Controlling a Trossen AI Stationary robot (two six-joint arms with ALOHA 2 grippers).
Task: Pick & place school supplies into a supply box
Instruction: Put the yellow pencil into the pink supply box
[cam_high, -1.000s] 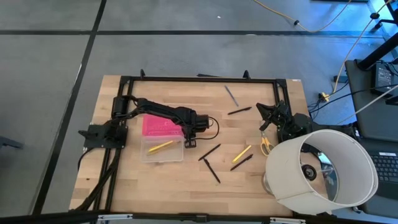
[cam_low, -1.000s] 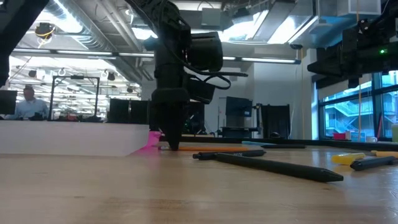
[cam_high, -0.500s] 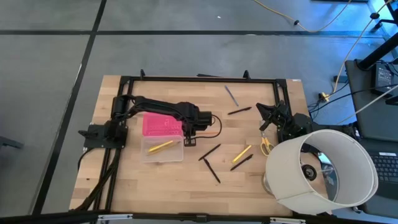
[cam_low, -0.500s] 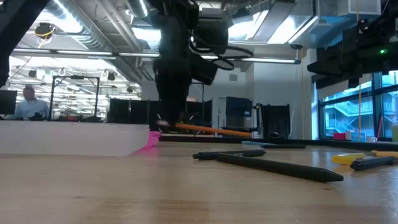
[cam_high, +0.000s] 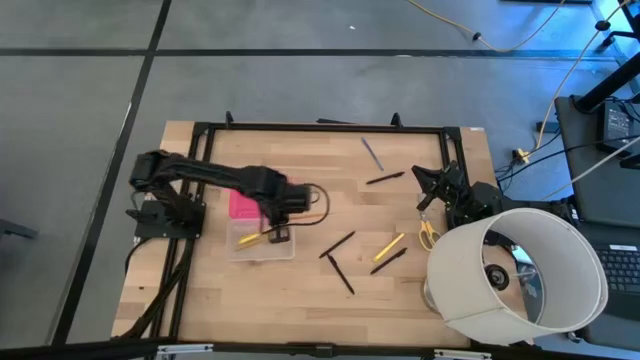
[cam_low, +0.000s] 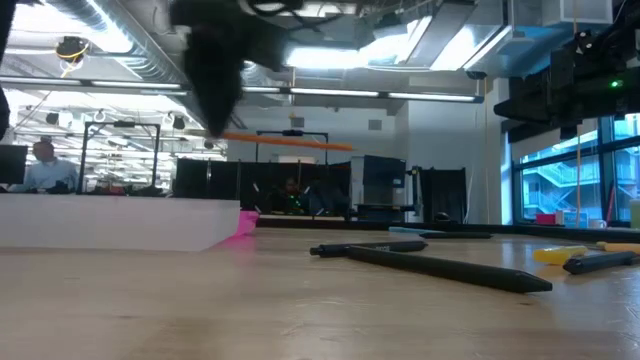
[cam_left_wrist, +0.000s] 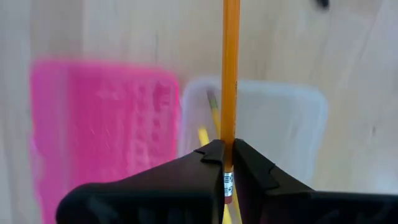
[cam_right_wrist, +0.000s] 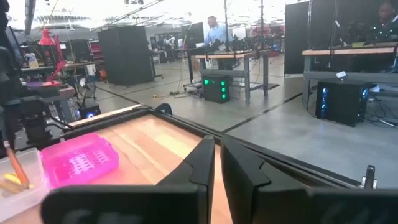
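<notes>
Left gripper: pinching an orange pencil, raised over the supply box; right gripper: pressed together, well apart from the box

The left arm reaches out from its mount at the worktop's left edge, elbow bent, stretching toward the middle. The left gripper points down, lifted clear of the worktop, its fingers clamped tight on an orange pencil. The right arm sits folded by the right edge, the right gripper aimed at the far edge, fingers nearly together.
</notes>
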